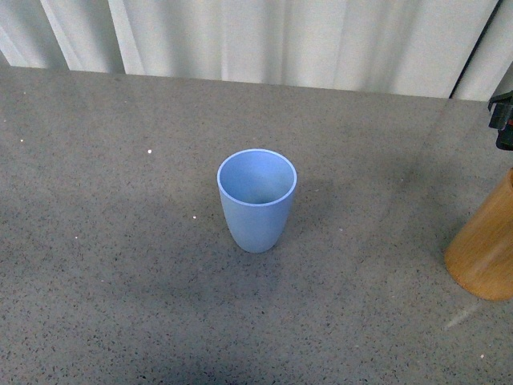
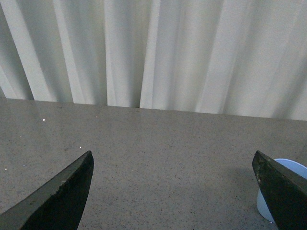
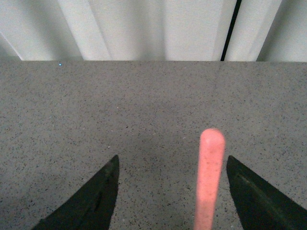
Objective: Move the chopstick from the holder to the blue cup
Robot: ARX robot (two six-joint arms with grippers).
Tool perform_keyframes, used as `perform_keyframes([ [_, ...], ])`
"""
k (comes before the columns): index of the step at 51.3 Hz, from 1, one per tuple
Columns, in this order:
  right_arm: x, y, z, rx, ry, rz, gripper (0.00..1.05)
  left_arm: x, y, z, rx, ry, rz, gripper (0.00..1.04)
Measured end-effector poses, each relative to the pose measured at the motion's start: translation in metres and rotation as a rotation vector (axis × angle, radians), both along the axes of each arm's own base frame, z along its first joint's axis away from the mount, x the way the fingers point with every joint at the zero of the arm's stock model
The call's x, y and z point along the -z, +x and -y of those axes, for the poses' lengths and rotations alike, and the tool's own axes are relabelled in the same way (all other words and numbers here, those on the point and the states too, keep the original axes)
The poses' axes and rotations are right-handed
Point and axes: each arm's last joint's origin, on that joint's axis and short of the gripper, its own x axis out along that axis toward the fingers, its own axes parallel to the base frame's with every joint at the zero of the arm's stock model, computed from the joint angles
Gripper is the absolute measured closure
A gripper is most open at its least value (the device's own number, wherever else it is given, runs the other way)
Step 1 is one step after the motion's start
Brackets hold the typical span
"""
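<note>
The light blue cup (image 1: 256,200) stands upright and empty at the middle of the grey table; its edge (image 2: 292,191) also shows behind one finger in the left wrist view. The orange-brown wooden holder (image 1: 485,253) stands at the right edge of the front view, cut off by the frame. A pinkish-red chopstick (image 3: 209,179) rises blurred between the fingers of my right gripper (image 3: 171,191), which is open and clear of the stick. My left gripper (image 2: 172,191) is open over bare table with nothing between its fingers. A dark part of the right arm (image 1: 503,120) shows above the holder.
The speckled grey table (image 1: 120,241) runs back to a white pleated curtain (image 1: 280,40). A dark vertical gap (image 3: 230,31) splits the curtain in the right wrist view.
</note>
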Motion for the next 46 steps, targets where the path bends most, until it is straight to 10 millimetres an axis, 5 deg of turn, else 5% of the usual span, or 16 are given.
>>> perform_keyframes([
  [19,-0.008,-0.001,-0.005,-0.017,-0.009,0.038,1.03,0.0,0.0,0.0,0.0,0.0,0.0,0.07],
  [35,-0.045,-0.013,-0.009,-0.043,-0.051,0.139,1.03,0.0,0.0,0.0,0.0,0.0,0.0,0.07],
  [46,-0.101,-0.021,-0.029,-0.079,-0.065,0.259,1.03,0.0,0.0,0.0,0.0,0.0,0.0,0.07],
])
